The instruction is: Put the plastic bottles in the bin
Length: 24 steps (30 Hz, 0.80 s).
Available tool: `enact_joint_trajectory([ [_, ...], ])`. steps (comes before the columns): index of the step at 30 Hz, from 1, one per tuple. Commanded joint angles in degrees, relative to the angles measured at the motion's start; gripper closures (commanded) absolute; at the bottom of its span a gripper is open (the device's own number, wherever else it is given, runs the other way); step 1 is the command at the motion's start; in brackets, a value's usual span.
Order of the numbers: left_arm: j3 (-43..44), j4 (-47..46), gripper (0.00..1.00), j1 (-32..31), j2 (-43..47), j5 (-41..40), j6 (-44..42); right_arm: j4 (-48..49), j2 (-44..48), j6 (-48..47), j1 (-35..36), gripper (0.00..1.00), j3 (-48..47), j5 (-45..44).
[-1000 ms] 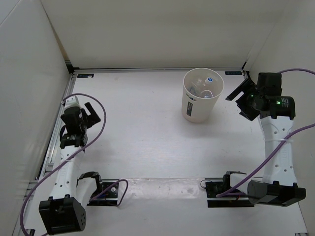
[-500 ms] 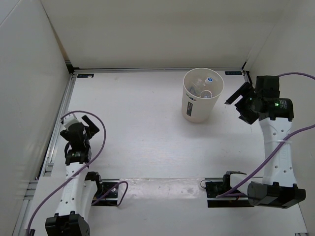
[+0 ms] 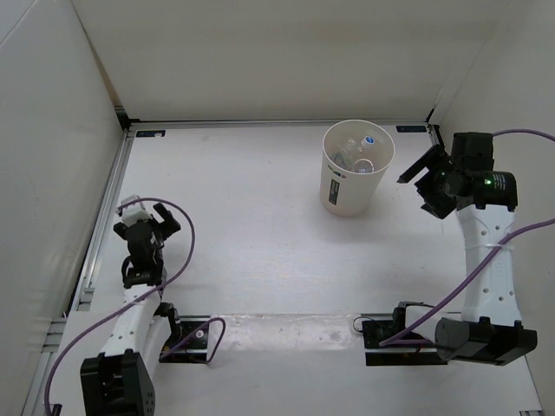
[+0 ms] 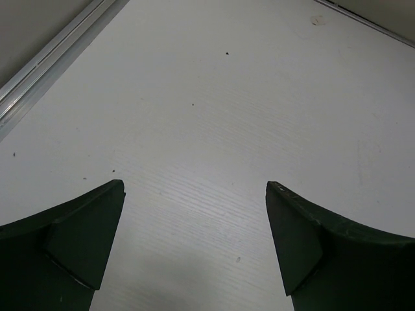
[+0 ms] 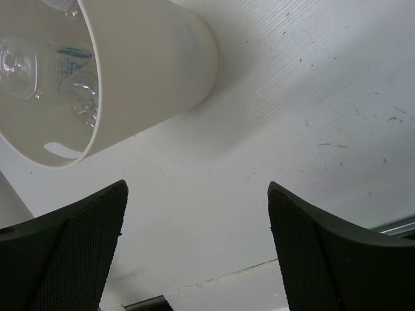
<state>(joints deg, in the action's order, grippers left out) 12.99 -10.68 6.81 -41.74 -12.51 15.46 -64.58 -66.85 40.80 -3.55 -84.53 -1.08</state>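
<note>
The cream-white bin [image 3: 343, 196] stands upright at the back right of the table. Plastic bottles [image 3: 359, 151] with white caps lie inside it, clear ones with a blue label showing. The right wrist view shows the bin [image 5: 152, 61] at the upper left, with clear bottles [image 5: 61, 65] visible through its mouth. My right gripper [image 3: 421, 185] hangs open just right of the bin, apart from it, with nothing between its fingers [image 5: 196, 188]. My left gripper [image 3: 153, 218] is open and empty at the near left, over bare table [image 4: 194, 188].
An aluminium rail [image 4: 52, 55] runs along the table's left edge, close to the left gripper. White walls enclose the table on the left, back and right. Purple cables [image 3: 186, 247] loop from both arms. Black mounts [image 3: 390, 334] sit at the near edge.
The left arm has come down, and its gripper has moved slightly nearer. The right gripper shifted only slightly. Both stayed open.
</note>
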Motion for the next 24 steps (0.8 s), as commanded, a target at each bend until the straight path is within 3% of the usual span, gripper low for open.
enact_joint_trajectory([
  [1, -2.26, -15.23, 0.00, 0.05, -5.44, 3.02, -3.15, 0.85, 0.23, 1.30, -1.10, 0.10, -0.02, 0.56],
  [8, -2.80, -34.92, 0.00, 0.05, -20.83, 6.89, -7.37, -0.29, 0.23, 0.25, -2.16, 0.10, -1.42, 0.47],
  [10, -0.53, -32.84, 0.00, 0.22, -22.85, 11.62, -9.04, -0.81, 0.58, 0.07, -2.16, 0.10, -1.86, -0.23],
  [16, -1.92, -45.82, 0.00, 0.66, -32.34, 16.62, -13.08, -1.43, 1.20, -0.19, -3.13, 0.10, -2.39, -0.94],
  [20, 0.80, -43.20, 0.00, 0.22, -34.37, 22.18, -15.03, -2.13, 0.76, -0.37, -3.56, 0.10, -3.10, -0.94],
  [24, 1.24, -46.86, 0.00, -1.09, -38.68, 23.67, -18.11, -2.31, 1.02, 0.16, -4.88, 0.10, -3.27, -0.77],
])
